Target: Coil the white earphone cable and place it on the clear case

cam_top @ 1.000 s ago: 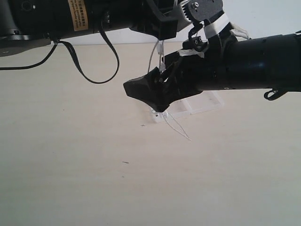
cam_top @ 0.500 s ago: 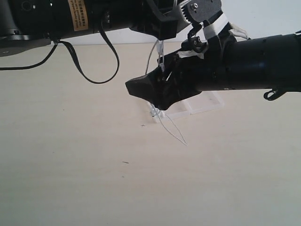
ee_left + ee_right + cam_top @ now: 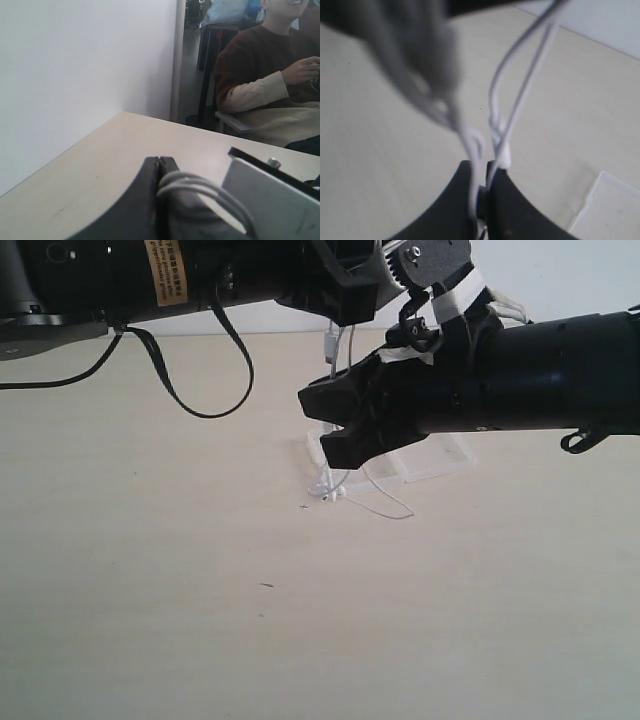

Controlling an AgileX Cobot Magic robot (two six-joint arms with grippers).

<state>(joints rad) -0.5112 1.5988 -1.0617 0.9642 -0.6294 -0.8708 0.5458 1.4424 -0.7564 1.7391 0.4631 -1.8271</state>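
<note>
Black fingers (image 3: 507,210) of the right gripper (image 3: 481,186) are clamped on the thin white earphone cable (image 3: 520,90), and the left gripper (image 3: 159,167) pinches its strands too. Its low loop lies on the pale table (image 3: 150,590) just beside the flat clear plastic case (image 3: 440,455). The yellow label (image 3: 165,270) on the left arm (image 3: 90,275) is unreadable.

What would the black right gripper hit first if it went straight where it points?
Probably the bare pale tabletop, since the right gripper tilts slightly downward; whether the hanging black cable loop intervenes is unclear.
</note>
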